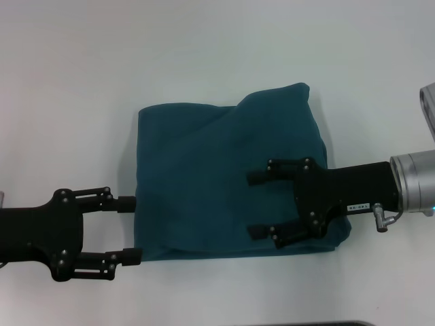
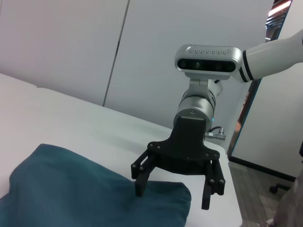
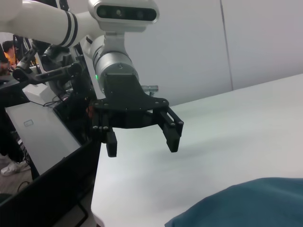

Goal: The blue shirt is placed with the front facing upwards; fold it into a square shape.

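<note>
Shirt [image 1: 204, 183] between claws; right claw [image 1: 258, 205] above

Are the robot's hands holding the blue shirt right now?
No. Both are open and empty: the left gripper sits at the blue shirt's left edge, and the right gripper hovers over its right side.

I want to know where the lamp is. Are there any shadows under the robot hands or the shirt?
Head view: the white table is evenly lit; only a thin soft shadow edges the blue shirt. Left wrist view: no clear shadow under the right gripper. Right wrist view: none visible under the left gripper.
</note>
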`<move>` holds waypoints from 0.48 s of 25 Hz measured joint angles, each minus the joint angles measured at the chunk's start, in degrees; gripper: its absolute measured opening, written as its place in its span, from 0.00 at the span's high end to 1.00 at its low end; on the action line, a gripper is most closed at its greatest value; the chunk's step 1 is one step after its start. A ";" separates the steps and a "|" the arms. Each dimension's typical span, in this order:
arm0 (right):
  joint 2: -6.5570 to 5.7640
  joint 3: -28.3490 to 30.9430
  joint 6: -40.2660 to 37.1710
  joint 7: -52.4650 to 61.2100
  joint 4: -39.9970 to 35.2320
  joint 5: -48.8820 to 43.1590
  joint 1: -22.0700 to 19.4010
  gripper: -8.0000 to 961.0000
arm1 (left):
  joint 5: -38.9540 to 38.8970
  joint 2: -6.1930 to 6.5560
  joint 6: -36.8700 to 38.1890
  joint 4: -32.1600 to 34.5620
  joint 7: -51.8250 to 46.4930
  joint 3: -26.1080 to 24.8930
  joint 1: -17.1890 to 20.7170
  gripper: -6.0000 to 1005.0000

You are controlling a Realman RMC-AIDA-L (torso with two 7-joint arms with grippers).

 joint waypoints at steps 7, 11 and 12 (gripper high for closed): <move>-0.01 -0.07 0.02 0.20 0.00 0.04 -0.06 0.02 | 0.11 0.10 -0.02 -0.08 -0.21 -0.10 0.17 0.20; -0.01 -0.17 0.05 0.35 0.00 0.04 -0.07 0.02 | -0.05 0.09 -0.03 -0.09 -0.12 -0.13 0.18 0.20; -0.01 -0.19 0.06 0.37 0.00 0.04 -0.07 0.02 | -0.08 0.07 -0.03 -0.09 -0.12 -0.13 0.18 0.20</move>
